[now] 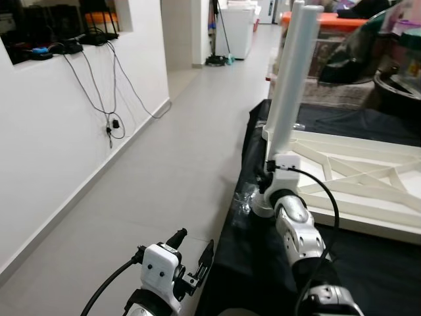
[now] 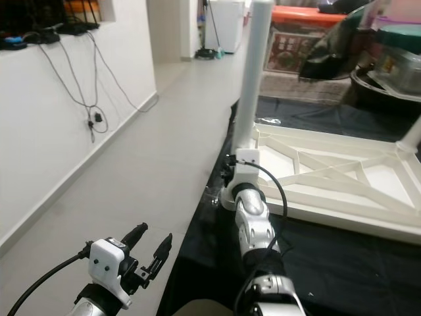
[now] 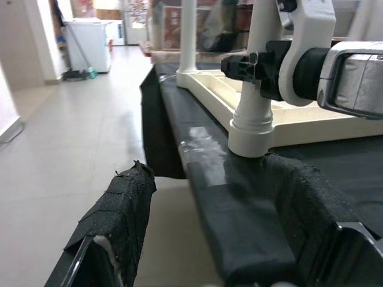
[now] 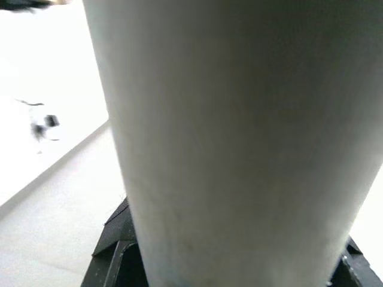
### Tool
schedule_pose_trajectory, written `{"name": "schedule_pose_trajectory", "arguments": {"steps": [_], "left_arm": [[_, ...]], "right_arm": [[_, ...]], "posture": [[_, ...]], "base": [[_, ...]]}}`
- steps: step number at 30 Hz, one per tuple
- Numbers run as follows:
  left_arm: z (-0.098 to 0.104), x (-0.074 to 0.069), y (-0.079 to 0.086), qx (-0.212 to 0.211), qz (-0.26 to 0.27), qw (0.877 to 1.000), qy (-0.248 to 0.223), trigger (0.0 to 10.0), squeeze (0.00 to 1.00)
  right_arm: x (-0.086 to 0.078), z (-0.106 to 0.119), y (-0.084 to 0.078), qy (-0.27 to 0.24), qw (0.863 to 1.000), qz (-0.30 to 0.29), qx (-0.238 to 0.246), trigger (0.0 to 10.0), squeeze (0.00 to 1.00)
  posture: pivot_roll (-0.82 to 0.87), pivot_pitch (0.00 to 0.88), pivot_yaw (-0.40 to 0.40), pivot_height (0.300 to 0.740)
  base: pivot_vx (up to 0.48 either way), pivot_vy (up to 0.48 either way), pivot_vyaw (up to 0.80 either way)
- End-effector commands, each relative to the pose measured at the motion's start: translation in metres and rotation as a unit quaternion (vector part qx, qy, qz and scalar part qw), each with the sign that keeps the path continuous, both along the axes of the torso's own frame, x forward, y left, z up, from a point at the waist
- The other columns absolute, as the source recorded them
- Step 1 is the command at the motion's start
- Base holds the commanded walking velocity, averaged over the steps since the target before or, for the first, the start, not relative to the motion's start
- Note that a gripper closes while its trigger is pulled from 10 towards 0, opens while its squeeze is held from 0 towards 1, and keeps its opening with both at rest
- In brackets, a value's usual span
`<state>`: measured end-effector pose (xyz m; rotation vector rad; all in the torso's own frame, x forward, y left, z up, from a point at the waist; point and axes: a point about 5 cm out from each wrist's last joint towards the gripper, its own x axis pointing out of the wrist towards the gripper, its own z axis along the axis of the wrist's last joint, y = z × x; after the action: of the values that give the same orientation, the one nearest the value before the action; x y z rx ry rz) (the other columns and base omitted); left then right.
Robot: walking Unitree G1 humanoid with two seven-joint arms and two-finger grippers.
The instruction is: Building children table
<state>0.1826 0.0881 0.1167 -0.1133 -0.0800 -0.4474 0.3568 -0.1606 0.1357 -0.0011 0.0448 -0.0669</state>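
Note:
A white children's table top (image 2: 342, 178) lies upside down, ribs upward, on a surface covered by a black cloth (image 1: 256, 263). One white table leg (image 1: 293, 85) stands upright in its near left corner socket. My right gripper (image 1: 270, 170) is shut on that table leg just above the socket; the right wrist view has the leg (image 4: 227, 143) close up, with a black finger (image 4: 114, 251) on either side. My left gripper (image 1: 193, 245) hangs open and empty over the floor, left of the cloth's edge. A second leg (image 2: 411, 135) rises at the far right corner.
A white wall with dangling black cables (image 1: 108, 99) runs along the left. Grey tiled floor (image 1: 164, 171) stretches ahead to a white appliance (image 1: 237, 26). An orange-lidded box (image 1: 329, 23) and dark bags (image 1: 368, 39) stand behind the table top.

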Motion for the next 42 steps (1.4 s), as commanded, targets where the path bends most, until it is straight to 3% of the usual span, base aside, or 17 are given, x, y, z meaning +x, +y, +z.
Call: {"name": "schedule_pose_trajectory", "arguments": {"steps": [1,5,6,7,8,13,14,19,20,24,30,31,32,33,35,41,42], "left_arm": [[-0.003,-0.001,0.001,-0.002,-0.002,1.0,0.009,10.0,0.0],[-0.003,0.0,0.001,-0.001,-0.002,1.0,0.009,10.0,0.0],[-0.003,0.0,0.001,-0.001,-0.002,1.0,0.009,10.0,0.0],[-0.003,0.0,0.001,-0.001,-0.002,1.0,0.009,10.0,0.0],[-0.003,0.0,0.001,-0.001,-0.001,1.0,0.009,10.0,0.0],[-0.003,0.0,0.001,-0.002,0.0,1.0,0.009,10.0,0.0],[-0.002,0.001,0.0,-0.003,0.0,1.0,0.008,10.0,0.0],[-0.002,0.001,0.0,-0.003,0.0,1.0,0.008,10.0,0.0],[-0.002,0.001,0.0,-0.004,0.0,1.0,0.008,10.0,0.0],[-0.002,0.001,0.0,-0.003,-0.001,1.0,0.007,10.0,0.0],[-0.002,0.001,0.0,-0.003,-0.001,1.0,0.007,10.0,0.0],[-0.002,0.002,0.0,-0.002,0.0,1.0,0.007,10.0,0.0],[-0.002,0.002,0.0,-0.002,0.0,1.0,0.007,10.0,0.0],[-0.002,0.002,0.0,-0.002,0.0,1.0,0.007,10.0,0.0],[-0.002,0.002,0.0,-0.001,0.0,1.0,0.007,10.0,0.0],[-0.002,0.002,0.0,-0.001,0.0,1.0,0.006,10.0,0.0],[-0.002,0.002,0.0,0.0,0.001,1.0,0.006,10.0,0.0]], "right_arm": [[-0.011,-0.009,-0.011,0.029,0.997,-0.078,-0.005,0.0,0.0],[-0.015,-0.013,-0.003,0.046,0.994,-0.099,0.011,0.0,0.0],[-0.014,-0.015,0.01,0.052,0.995,-0.081,0.02,3.8,0.0],[-0.014,-0.015,0.01,0.052,0.995,-0.081,0.02,3.8,0.0],[-0.01,-0.013,0.024,0.034,0.998,-0.028,0.047,10.0,1.0],[-0.004,-0.008,0.031,0.009,0.998,0.007,0.058,10.0,1.0],[0.009,0.009,0.031,-0.048,0.992,0.08,0.086,10.0,0.0],[0.017,0.022,0.027,-0.071,0.981,0.15,0.103,10.0,0.0],[0.017,0.03,0.026,-0.058,0.955,0.26,0.127,10.0,0.0],[0.006,0.029,0.027,-0.013,0.899,0.418,0.128,10.0,0.0],[-0.008,0.021,0.03,0.037,0.844,0.526,0.102,10.0,0.0],[-0.015,0.016,0.033,0.062,0.806,0.584,0.077,10.0,0.0],[-0.015,0.016,0.033,0.062,0.806,0.584,0.077,10.0,0.0],[-0.018,0.011,0.037,0.079,0.772,0.628,0.059,10.0,0.0],[-0.019,0.009,0.042,0.087,0.748,0.657,0.041,10.0,0.0],[-0.019,0.008,0.046,0.097,0.727,0.679,0.028,10.0,0.0],[-0.016,0.009,0.053,0.09,0.727,0.681,0.013,0.0,0.0]], "posture": [[0.05,0.0,-0.018,0.74],[0.05,0.0,-0.018,0.74],[0.05,0.0,-0.022,0.74],[0.05,0.0,-0.022,0.74],[0.05,0.0,-0.022,0.74],[0.05,0.0,-0.022,0.74],[0.05,0.0,-0.023,0.74],[0.05,0.0,-0.023,0.74],[0.04,0.0,-0.022,0.74],[0.04,0.0,-0.022,0.74],[0.04,0.0,-0.022,0.74],[0.04,0.0,-0.022,0.74],[0.04,0.0,-0.022,0.74],[0.04,0.0,-0.022,0.74],[0.04,0.0,-0.022,0.74],[0.06,0.0,-0.028,0.74],[0.07,0.0,-0.03,0.74]], "base": [[0.0,0.0,0.0],[0.0,0.0,0.0],[0.0,0.0,0.0],[0.0,0.0,0.0],[0.0,0.0,0.0],[0.0,0.0,0.0],[0.0,0.0,0.0],[0.0,0.0,0.0],[0.0,0.0,0.0],[0.0,0.0,0.0],[0.0,0.0,0.0],[0.0,0.0,0.0],[0.0,0.0,0.0],[0.0,0.0,0.0],[0.0,0.0,0.0],[0.0,0.0,0.0],[0.0,0.0,0.0]]}}
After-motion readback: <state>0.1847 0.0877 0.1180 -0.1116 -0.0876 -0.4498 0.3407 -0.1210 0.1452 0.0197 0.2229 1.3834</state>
